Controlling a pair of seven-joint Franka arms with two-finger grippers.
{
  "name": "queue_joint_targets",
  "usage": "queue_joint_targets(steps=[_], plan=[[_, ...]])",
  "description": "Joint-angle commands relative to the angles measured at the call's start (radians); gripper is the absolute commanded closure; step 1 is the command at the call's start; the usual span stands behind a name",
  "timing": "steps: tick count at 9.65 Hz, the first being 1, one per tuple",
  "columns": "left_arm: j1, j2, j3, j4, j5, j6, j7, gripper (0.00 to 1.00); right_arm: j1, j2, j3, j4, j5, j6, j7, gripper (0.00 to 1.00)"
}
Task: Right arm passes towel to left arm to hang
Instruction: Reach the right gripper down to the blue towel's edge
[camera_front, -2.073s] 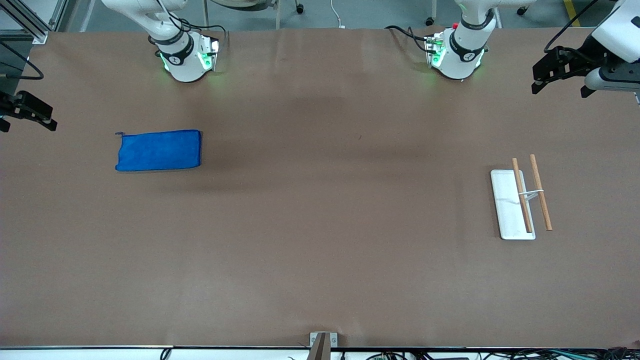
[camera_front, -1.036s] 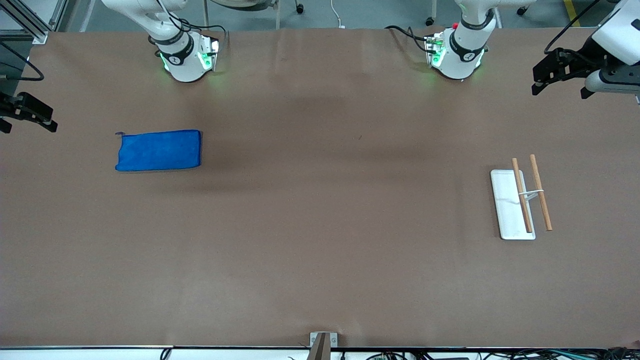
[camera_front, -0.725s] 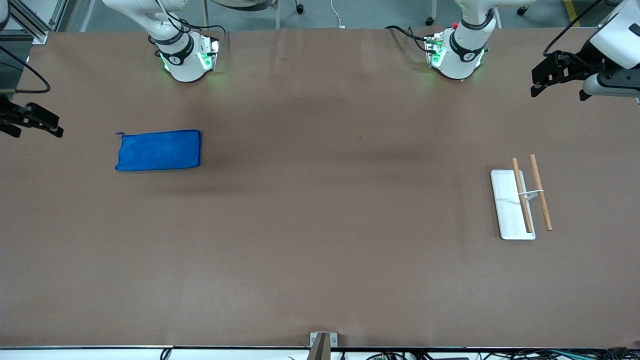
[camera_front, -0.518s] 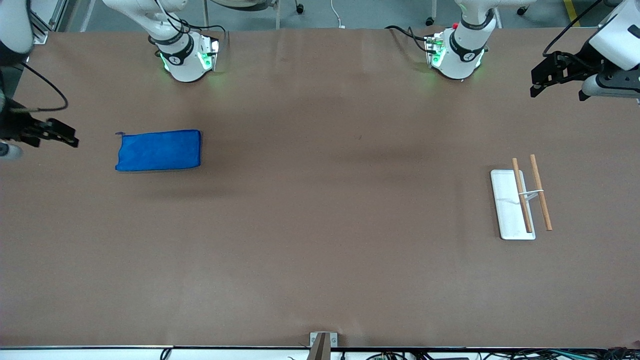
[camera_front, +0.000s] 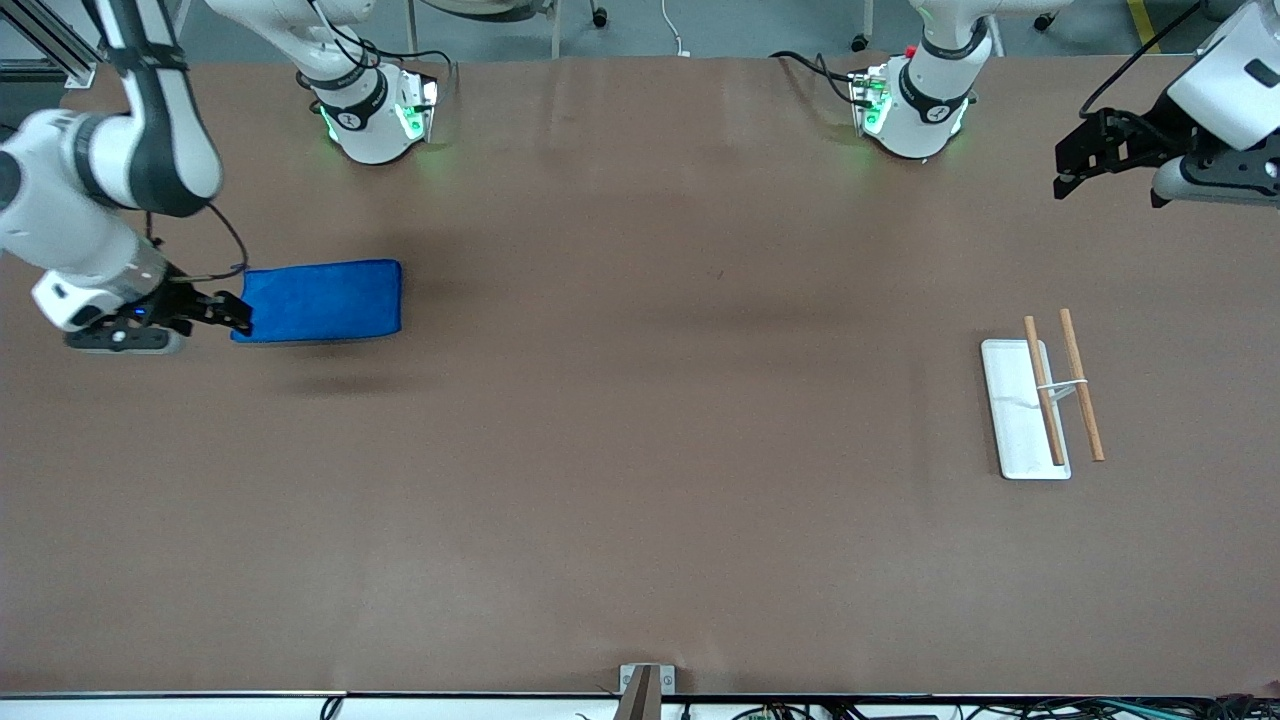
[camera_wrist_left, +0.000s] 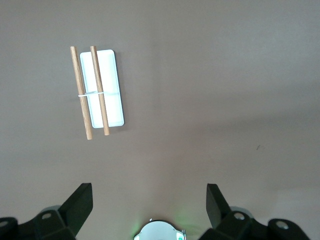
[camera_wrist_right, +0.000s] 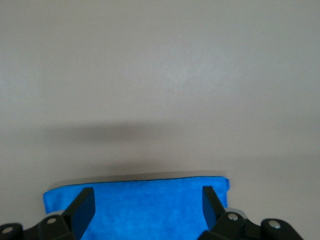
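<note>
The blue towel (camera_front: 325, 300) lies flat on the brown table, near the right arm's end. My right gripper (camera_front: 240, 312) is open and still well above the towel, about over its middle. In the right wrist view the towel (camera_wrist_right: 150, 192) spans the gap between the open fingers (camera_wrist_right: 82, 207) of the right gripper (camera_wrist_right: 147, 210); it is not gripped. My left gripper (camera_front: 1108, 188) is open and empty, high over the table's left-arm end. In the left wrist view the left gripper (camera_wrist_left: 149, 202) has bare table between its fingers.
A white tray (camera_front: 1015, 440) with two wooden rods (camera_front: 1082, 385) over it stands near the left arm's end, nearer the front camera than the left gripper. It also shows in the left wrist view (camera_wrist_left: 114, 107). The two arm bases (camera_front: 370, 115) stand at the table's back edge.
The right arm has swung in from the table's edge and is coming down over the towel's middle. The left gripper has shifted only slightly. The towel has not moved.
</note>
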Motion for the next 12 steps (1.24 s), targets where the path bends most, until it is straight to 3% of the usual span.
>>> queue_joint_targets(steps=[1,5,8,12], plan=[[0.006,0.044,-0.002,0.015,0.005,-0.022,-0.004,0.00,-0.015,0.035,0.012,-0.088,0.016,0.085,-0.003,0.05],[0.007,0.064,0.007,0.016,0.007,0.002,-0.004,0.00,-0.018,0.100,0.012,-0.130,0.016,0.104,-0.003,0.09],[0.009,0.064,0.011,0.039,0.007,0.002,-0.004,0.00,-0.039,0.176,0.012,-0.177,0.016,0.211,-0.002,0.10],[0.007,0.064,0.011,0.044,0.007,0.002,-0.003,0.00,-0.048,0.178,0.017,-0.196,0.016,0.193,0.007,0.11]])
